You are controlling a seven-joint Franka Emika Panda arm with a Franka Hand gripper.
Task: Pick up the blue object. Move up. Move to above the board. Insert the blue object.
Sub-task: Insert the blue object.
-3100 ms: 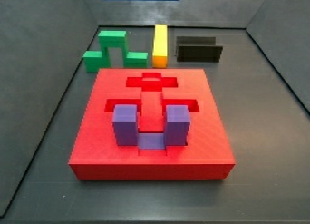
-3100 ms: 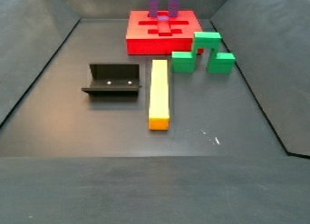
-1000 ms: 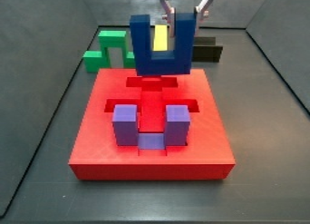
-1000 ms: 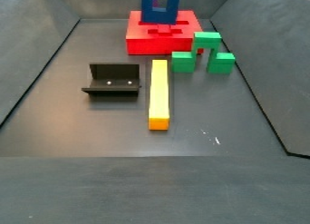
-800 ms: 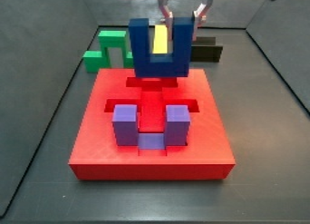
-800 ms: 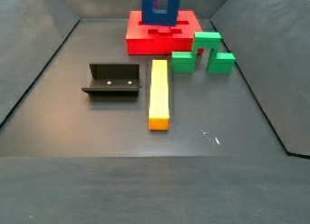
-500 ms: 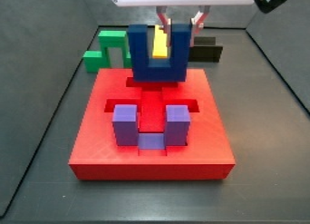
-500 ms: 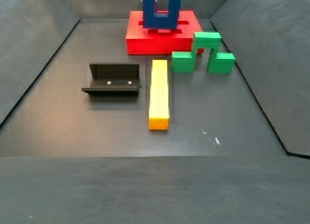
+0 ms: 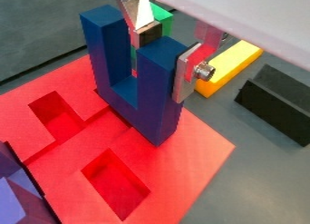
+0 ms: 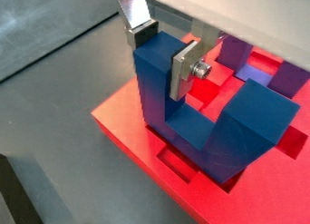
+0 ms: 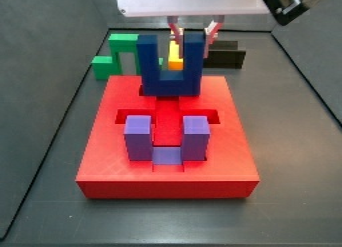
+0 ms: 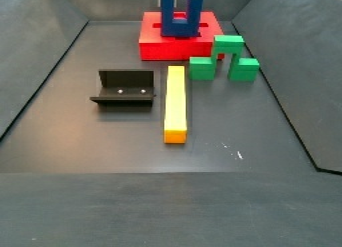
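Gripping blue object [image 9: 136, 78], gripper [image 9: 164, 39] fingers

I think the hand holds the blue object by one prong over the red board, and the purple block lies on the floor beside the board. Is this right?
Not quite. The purple block does not lie on the floor: in a side view it stands upright in a recess of the board. The rest holds: the hand grips one prong of the blue object over the board.
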